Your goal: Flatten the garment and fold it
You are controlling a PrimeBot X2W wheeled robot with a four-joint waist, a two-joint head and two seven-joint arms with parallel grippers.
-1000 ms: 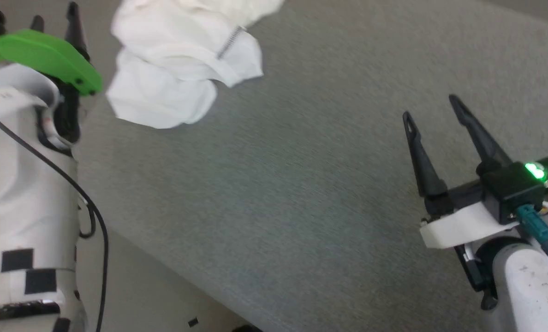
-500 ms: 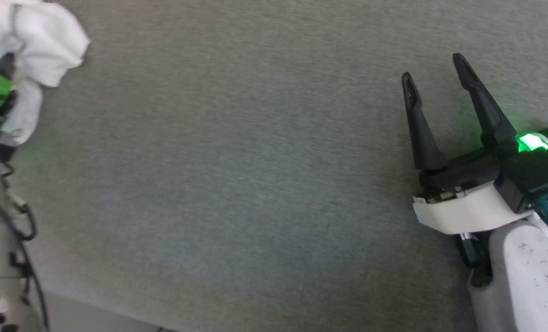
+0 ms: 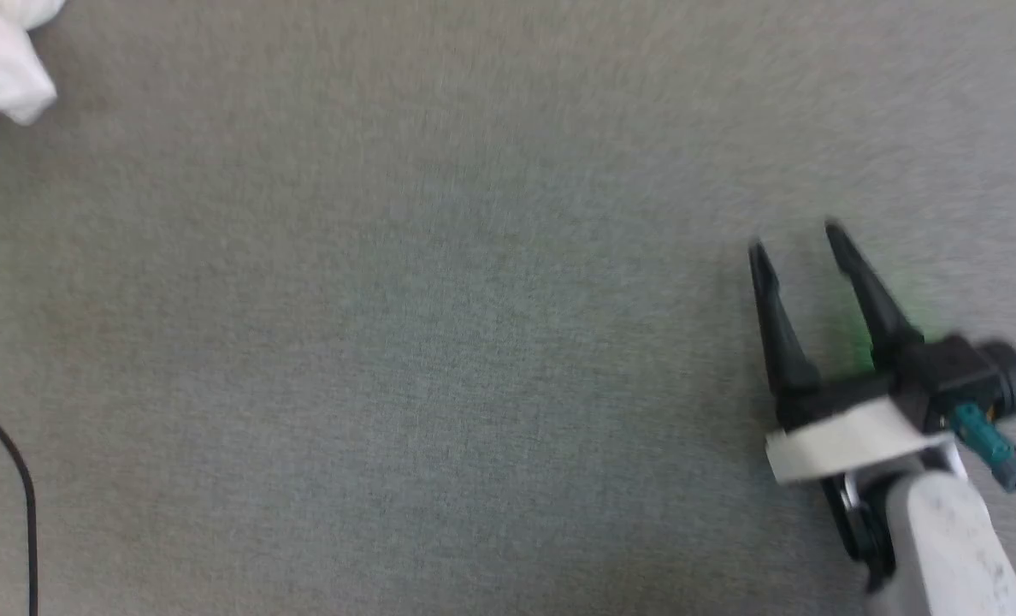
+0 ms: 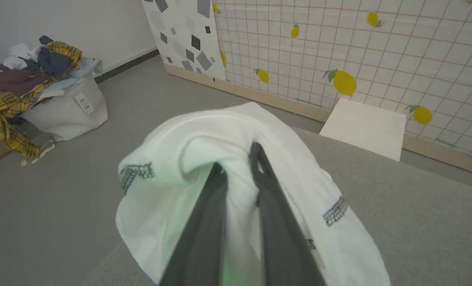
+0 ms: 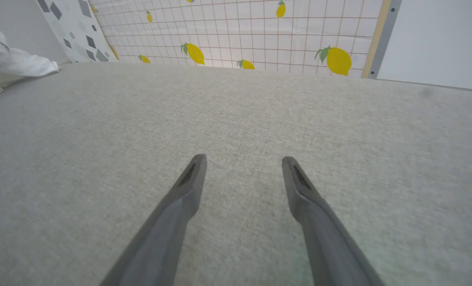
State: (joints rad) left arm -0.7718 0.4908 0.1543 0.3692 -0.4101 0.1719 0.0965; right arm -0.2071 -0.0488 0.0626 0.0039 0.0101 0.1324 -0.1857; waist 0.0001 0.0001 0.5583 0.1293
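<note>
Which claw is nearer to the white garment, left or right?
Left. The left claw is shut on the garment, fabric draped around its fingers. The right claw stands open over the grey surface, well apart from it.

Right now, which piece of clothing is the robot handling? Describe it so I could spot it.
Start at the wide grey surface beside the lemon-patterned wall. Near its edge, the garment is bunched over the left end effector, whose dark fingers pinch it. It is plain white with grey stitch marks, unlike the plaid and dark clothes heaped in the pale bag on the floor.
</note>
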